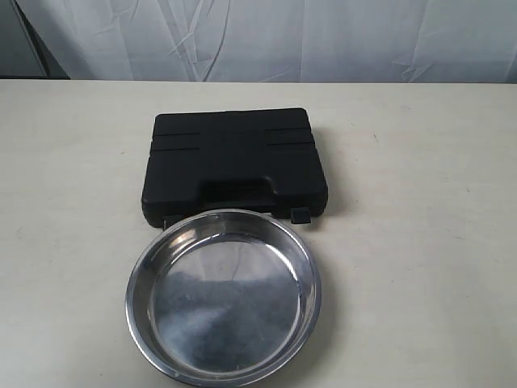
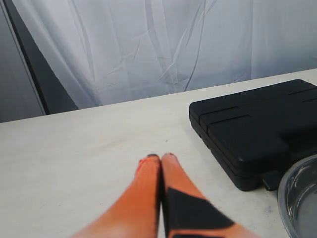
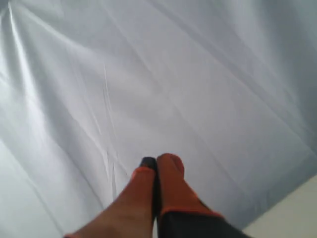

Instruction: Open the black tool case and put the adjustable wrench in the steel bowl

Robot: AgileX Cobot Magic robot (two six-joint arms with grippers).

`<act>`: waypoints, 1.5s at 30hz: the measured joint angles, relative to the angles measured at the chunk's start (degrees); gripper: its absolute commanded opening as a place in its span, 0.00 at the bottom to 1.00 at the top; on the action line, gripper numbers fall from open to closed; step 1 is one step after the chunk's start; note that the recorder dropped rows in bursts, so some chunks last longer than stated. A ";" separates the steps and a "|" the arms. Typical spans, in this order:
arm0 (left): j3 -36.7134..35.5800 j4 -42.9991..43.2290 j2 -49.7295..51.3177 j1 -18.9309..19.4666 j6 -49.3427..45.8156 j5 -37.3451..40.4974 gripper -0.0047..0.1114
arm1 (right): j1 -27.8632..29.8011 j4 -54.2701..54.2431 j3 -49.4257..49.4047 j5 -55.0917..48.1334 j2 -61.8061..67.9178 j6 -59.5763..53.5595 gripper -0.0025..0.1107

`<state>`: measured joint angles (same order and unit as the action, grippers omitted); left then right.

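Note:
The black tool case (image 1: 234,166) lies closed on the pale table, its handle cutout facing the steel bowl (image 1: 224,296), whose far rim overlaps the case's near edge. The bowl holds nothing. The adjustable wrench is out of view. Neither arm shows in the exterior view. In the left wrist view my left gripper (image 2: 161,157) is shut with nothing in it, above bare table beside the case (image 2: 257,129) and apart from it; the bowl's rim (image 2: 286,184) shows at the corner. My right gripper (image 3: 159,161) is shut and empty, raised toward the white curtain.
A white curtain (image 1: 266,36) hangs behind the table's far edge. A dark vertical post (image 2: 34,69) stands at the curtain's side. A small latch tab (image 1: 301,215) sticks out at the case's near right corner. Bare tabletop lies on both sides of the case and bowl.

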<state>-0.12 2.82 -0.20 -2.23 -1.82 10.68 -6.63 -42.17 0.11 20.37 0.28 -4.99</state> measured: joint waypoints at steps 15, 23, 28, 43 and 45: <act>0.00 0.00 0.00 0.00 0.00 0.00 0.04 | 0.00 40.89 18.07 -1.97 14.09 25.35 0.01; 0.00 0.00 0.00 0.00 0.00 0.00 0.04 | -7.19 53.97 49.61 -35.24 54.28 20.84 0.01; 0.00 0.00 0.00 0.00 0.00 0.00 0.04 | -17.84 47.83 75.67 -60.76 81.82 0.30 0.01; 0.00 0.00 0.00 0.00 0.00 0.00 0.04 | -26.23 26.49 108.64 -89.73 125.32 -25.88 0.38; 0.00 0.00 0.00 0.00 0.00 0.00 0.04 | -26.43 26.49 108.68 -89.87 125.88 -26.12 0.38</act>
<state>-0.12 2.82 -0.20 -2.23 -1.82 10.68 -33.06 -15.67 108.80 -69.50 126.16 -31.12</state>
